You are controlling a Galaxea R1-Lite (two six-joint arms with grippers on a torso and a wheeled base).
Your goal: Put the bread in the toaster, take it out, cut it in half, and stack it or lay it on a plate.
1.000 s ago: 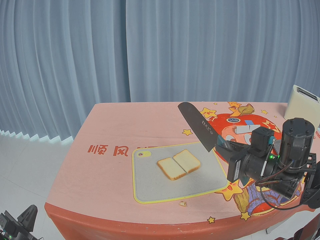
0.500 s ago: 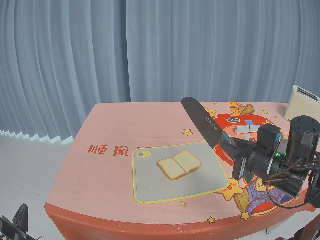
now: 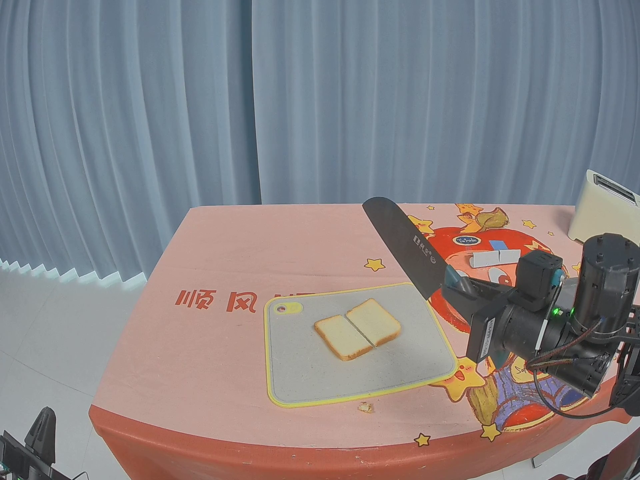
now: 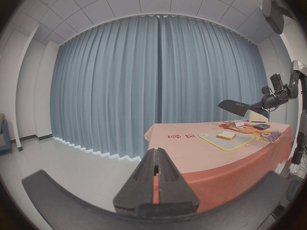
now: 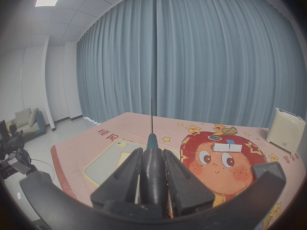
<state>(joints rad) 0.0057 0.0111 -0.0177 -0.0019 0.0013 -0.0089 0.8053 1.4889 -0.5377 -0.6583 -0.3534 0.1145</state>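
The bread (image 3: 358, 329) lies at the middle of the cutting board (image 3: 300, 368) on the bench (image 3: 220, 341), already split into two halves touching along the cut, so toasting and cutting look done. The right gripper (image 3: 460, 293) hangs above the bench at about 3 o'clock of the bread, its jaws clamped on the handle of the knife (image 3: 405, 247), blade raised clear of the board. The toaster (image 3: 607, 209) stands at the bench's 2 o'clock corner. The left gripper (image 4: 156, 168) sits low off the bench at 7 o'clock, jaws pressed together on nothing. Left to do, I judge: put the knife down and lay the halves on a plate.
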